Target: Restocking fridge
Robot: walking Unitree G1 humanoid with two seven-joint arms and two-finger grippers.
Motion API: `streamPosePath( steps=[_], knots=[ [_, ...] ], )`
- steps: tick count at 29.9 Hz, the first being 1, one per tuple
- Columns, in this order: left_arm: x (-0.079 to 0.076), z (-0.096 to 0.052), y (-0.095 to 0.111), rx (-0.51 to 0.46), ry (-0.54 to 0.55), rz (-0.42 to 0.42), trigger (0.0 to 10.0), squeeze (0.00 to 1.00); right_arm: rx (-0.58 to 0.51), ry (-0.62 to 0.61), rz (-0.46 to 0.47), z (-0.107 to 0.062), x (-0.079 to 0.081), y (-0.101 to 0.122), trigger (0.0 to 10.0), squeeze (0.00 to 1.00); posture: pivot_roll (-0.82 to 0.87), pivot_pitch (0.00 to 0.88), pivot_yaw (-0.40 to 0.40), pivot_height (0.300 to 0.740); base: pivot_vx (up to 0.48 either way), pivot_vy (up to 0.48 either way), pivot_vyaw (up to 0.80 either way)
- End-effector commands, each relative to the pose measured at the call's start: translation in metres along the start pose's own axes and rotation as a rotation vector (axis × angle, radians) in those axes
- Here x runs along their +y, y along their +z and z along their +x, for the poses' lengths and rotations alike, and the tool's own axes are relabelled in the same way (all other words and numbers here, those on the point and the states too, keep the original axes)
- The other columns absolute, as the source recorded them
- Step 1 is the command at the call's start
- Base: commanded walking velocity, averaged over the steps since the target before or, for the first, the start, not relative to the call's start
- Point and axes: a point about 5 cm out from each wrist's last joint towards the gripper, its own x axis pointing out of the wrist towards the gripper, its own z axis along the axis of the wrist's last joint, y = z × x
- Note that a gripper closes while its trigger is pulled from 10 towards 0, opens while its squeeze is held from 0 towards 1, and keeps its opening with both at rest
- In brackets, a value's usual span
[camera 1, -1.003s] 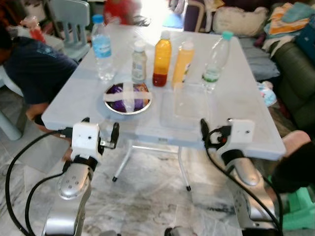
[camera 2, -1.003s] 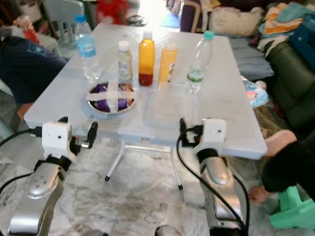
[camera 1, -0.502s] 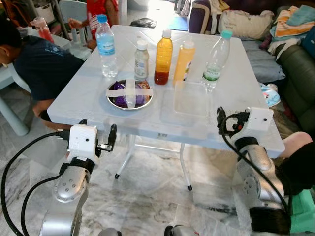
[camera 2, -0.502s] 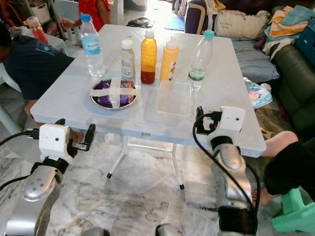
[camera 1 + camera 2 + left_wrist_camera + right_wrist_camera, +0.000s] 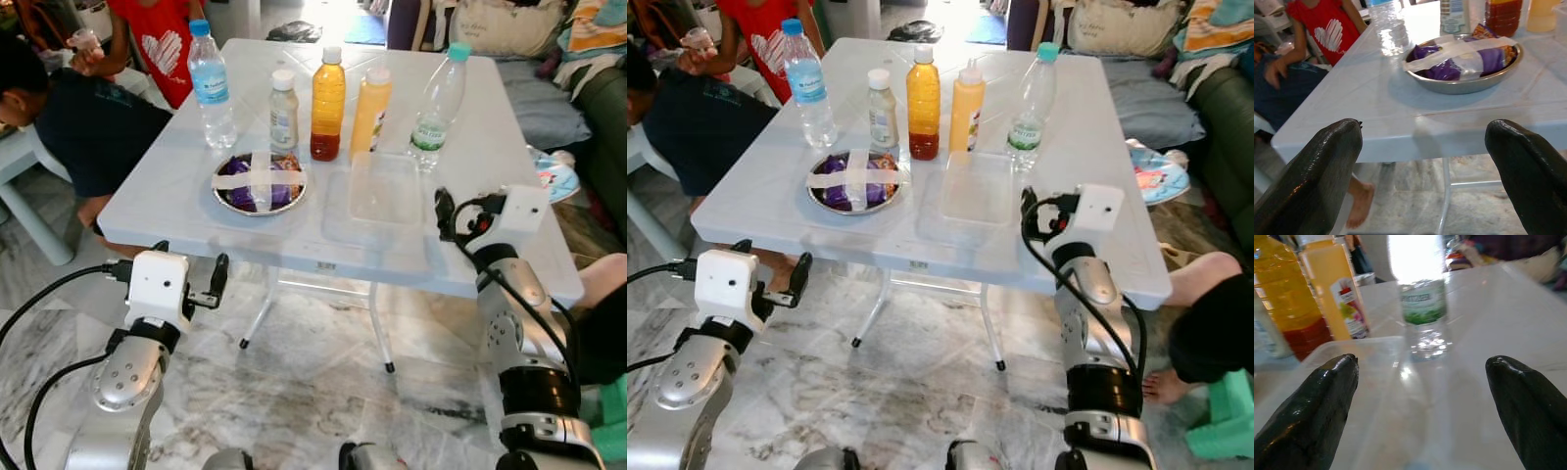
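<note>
1. green-capped water bottle [image 5: 438, 116] stands near the desk's [image 5: 176, 196] middle, just behind the clear tray [image 5: 382, 196].
2. right gripper [image 5: 1420, 396] has risen to desk height, fingers wide and empty, facing that bottle: likely the first pick.
3. left gripper [image 5: 1425, 161] hovers wide before the desk edge.
4. no fridge visible; bottle tops cropped in wrist views.

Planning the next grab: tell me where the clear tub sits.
In the left eye view, the clear tub sits on the table, right of the steel bowl, just left of the right gripper.
</note>
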Motion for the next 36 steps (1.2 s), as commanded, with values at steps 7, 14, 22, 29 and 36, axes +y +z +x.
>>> streamPosePath(
  steps=[7, 14, 22, 29, 36],
  knots=[
    [0.003, -0.005, 0.003, 0.014, -0.002, 0.018, 10.0, 0.0, 0.05, 0.024, 0.166, 0.006, 0.007, -0.012, 10.0, 0.0, 0.15, 0.167, 0.036, 0.74, 0.0, 0.0, 0.0],
    [0.002, -0.005, 0.003, 0.019, -0.006, 0.014, 10.0, 0.0, 0.105, 0.097, 0.228, 0.007, 0.015, -0.024, 10.0, 0.0, 0.16, 0.172, 0.034, 0.74, 0.0, 0.0, 0.0],
    [0.002, -0.006, 0.003, 0.022, 0.001, 0.011, 10.0, 0.0, 0.133, 0.128, 0.246, 0.005, 0.024, -0.033, 0.0, 0.0, 0.16, 0.172, 0.025, 0.74, 0.0, 0.0, 0.0],
    [0.0, -0.004, 0.003, 0.022, 0.003, 0.006, 10.0, 0.0, 0.127, 0.129, 0.249, 0.005, 0.022, -0.032, 0.0, 0.0, 0.15, 0.169, 0.018, 0.74, 0.0, 0.0, 0.0],
    [-0.001, -0.002, 0.004, 0.015, 0.003, 0.002, 10.0, 0.0, 0.128, 0.126, 0.285, 0.004, 0.023, -0.032, 0.0, 0.0, 0.15, 0.164, 0.013, 0.74, 0.0, 0.0, 0.0]
  ],
)
